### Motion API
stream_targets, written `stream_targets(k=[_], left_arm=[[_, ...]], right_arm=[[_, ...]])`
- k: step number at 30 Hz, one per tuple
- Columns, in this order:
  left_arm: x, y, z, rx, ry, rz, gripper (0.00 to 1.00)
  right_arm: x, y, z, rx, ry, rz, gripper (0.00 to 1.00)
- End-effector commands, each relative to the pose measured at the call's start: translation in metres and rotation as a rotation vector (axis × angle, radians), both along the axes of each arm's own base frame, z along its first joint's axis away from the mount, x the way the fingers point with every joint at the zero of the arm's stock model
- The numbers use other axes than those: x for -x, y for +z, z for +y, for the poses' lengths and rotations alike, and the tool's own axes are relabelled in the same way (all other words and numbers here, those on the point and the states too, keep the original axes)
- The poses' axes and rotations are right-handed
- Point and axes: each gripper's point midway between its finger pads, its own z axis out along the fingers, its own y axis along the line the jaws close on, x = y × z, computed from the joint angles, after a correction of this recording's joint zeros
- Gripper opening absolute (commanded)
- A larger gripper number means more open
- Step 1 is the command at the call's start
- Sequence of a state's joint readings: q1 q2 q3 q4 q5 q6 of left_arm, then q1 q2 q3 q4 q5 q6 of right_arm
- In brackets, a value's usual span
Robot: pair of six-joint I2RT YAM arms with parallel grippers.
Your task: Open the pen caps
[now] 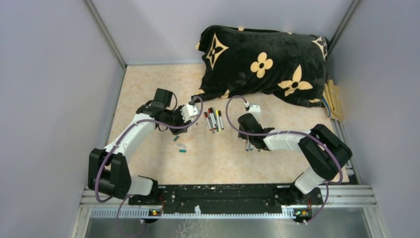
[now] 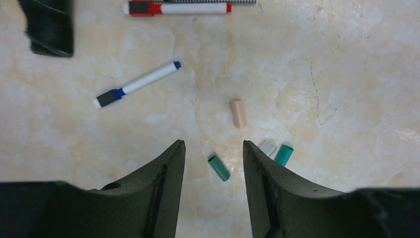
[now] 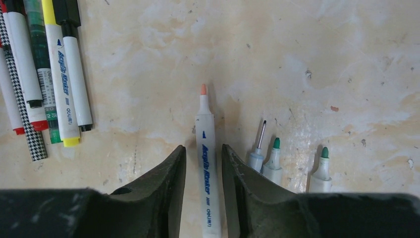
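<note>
**Cap and Pen Count; Gripper Status**

Loose pen caps: four, left of centre on the table (image 2: 346,74). These are a teal cap (image 2: 219,167), a second teal cap (image 2: 284,154), a peach cap (image 2: 237,113) and a clear cap (image 2: 268,147).

Uncapped pens (image 3: 271,161) at the right gripper (image 3: 203,148): four.

Left gripper (image 2: 213,146): half open and empty, with the first teal cap lying on the table well below its fingertips.

Right gripper: narrowly parted astride the peach-tipped pen (image 3: 204,124). It does not clamp the pen.

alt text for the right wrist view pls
The right pincer straddles an uncapped white marker with a peach tip lying on the marbled table. Three more uncapped pens lie just right of it, and a row of other pens lies at upper left.
</note>
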State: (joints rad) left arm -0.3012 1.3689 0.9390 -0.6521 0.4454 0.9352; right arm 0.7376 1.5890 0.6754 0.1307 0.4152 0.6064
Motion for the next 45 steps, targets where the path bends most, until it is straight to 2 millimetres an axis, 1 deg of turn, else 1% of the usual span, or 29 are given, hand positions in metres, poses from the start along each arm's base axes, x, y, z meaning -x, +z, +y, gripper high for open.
stream_targets(k=[1,3,5,9,13,16,20,21,24,25,29,31,34,38,39,41,43,44,45], left_arm=[[0.005,0.037,-0.007,0.111,0.017,0.035,0.54],[0.002,0.048,-0.005,0.131,0.027,0.023,0.54],[0.0,0.055,-0.003,0.145,0.034,0.01,0.54],[-0.003,0.065,0.005,0.151,0.058,-0.006,0.55],[-0.004,0.072,0.013,0.16,0.077,-0.002,0.55],[-0.006,0.078,0.019,0.169,0.095,-0.011,0.55],[-0.011,0.086,0.025,0.189,0.129,-0.014,0.57],[-0.012,0.088,0.027,0.195,0.14,-0.01,0.58],[-0.017,0.095,0.033,0.207,0.177,-0.01,0.59],[-0.019,0.096,0.036,0.209,0.19,-0.008,0.59],[-0.021,0.103,0.041,0.234,0.223,-0.003,0.62],[-0.021,0.105,0.042,0.245,0.237,0.002,0.66],[-0.019,0.108,0.043,0.251,0.25,0.008,0.71],[-0.017,0.107,0.047,0.243,0.269,0.018,0.77],[-0.018,0.107,0.047,0.241,0.271,0.015,0.78],[-0.017,0.109,0.048,0.24,0.276,0.013,0.85],[-0.016,0.111,0.049,0.242,0.276,0.007,0.87],[-0.016,0.113,0.048,0.246,0.275,0.001,0.89],[-0.017,0.115,0.048,0.25,0.277,-0.006,0.98]], right_arm=[[0.012,-0.005,-0.015,0.054,-0.006,0.021,0.34],[0.013,-0.006,-0.015,0.054,0.001,0.024,0.37],[0.014,-0.007,-0.015,0.055,0.003,0.027,0.36],[0.015,-0.003,-0.019,0.061,-0.006,0.016,0.23],[0.014,0.01,-0.024,0.077,-0.008,-0.009,0.24],[0.009,0.03,-0.023,0.073,-0.001,-0.046,0.28],[-0.005,0.067,-0.006,0.02,0.033,-0.116,0.39],[-0.008,0.074,-0.001,0.009,0.045,-0.128,0.4],[-0.017,0.086,0.018,-0.015,0.105,-0.138,0.41],[-0.021,0.088,0.027,-0.027,0.134,-0.139,0.41],[-0.037,0.092,0.067,-0.063,0.248,-0.124,0.39],[-0.044,0.087,0.083,-0.073,0.282,-0.105,0.38],[-0.052,0.076,0.1,-0.076,0.311,-0.075,0.36],[-0.059,0.058,0.109,-0.059,0.315,-0.04,0.33],[-0.06,0.054,0.109,-0.053,0.313,-0.033,0.33],[-0.061,0.048,0.11,-0.039,0.316,-0.022,0.31],[-0.062,0.041,0.11,-0.025,0.319,-0.01,0.3],[-0.063,0.038,0.11,-0.02,0.32,-0.006,0.3],[-0.062,0.035,0.111,-0.017,0.322,-0.002,0.29]])
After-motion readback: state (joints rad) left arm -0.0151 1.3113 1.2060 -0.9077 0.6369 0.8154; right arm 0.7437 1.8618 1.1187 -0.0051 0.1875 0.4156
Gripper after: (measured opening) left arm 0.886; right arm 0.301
